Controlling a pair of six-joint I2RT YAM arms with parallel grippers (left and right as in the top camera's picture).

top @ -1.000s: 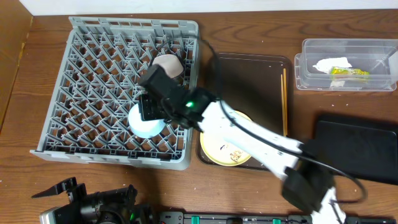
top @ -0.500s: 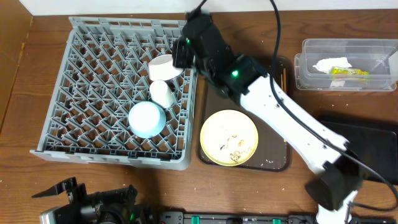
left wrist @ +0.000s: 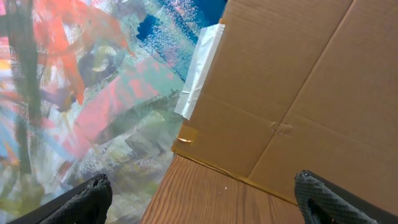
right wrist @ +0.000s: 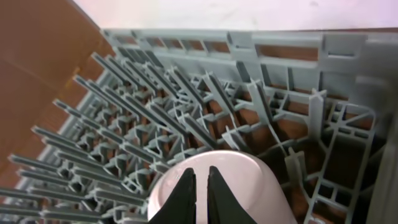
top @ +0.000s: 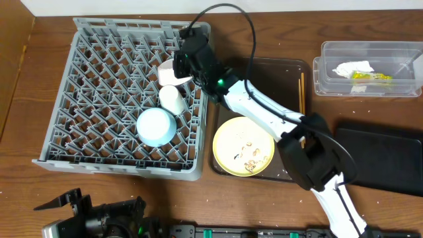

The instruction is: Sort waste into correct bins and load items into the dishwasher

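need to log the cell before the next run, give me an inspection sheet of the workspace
surface: wooden table
job's things: light blue bowl, white cup, pinkish bowl in grey rack; yellow plate with crumbs and chopsticks on brown tray; napkin, wrapper in clear tub; black bin alongside
clutter: nothing seen
grippers: left gripper open; right gripper shut, above pinkish bowl
cables: black cable arching beside rack corner
surroundings: cardboard, painted sheet

The dish rack [top: 99, 79] is moulded grey plastic with a matt finish, and the pale pinkish-white bowl [right wrist: 255, 193] near its 2 o'clock corner looks smooth and faintly glossy. The table [top: 39, 198] is brown wood with visible grain; the tub [top: 370, 47] at its 2 o'clock is clear, shiny plastic.
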